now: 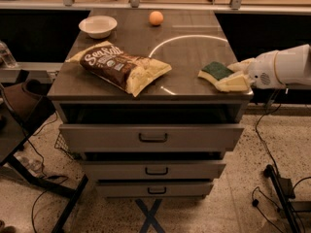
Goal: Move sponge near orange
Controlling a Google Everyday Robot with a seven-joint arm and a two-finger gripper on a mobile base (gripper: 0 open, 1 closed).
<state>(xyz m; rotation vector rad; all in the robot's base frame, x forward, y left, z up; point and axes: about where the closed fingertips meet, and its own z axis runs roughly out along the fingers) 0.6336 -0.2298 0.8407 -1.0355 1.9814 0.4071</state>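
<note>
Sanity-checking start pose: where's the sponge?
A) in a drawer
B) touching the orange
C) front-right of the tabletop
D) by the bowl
C: the sponge lies at the front-right edge of the tabletop, with the pincer right at it from the right; the orange sits far back.

"Sea Salt" on chip bag (121, 67)
</note>
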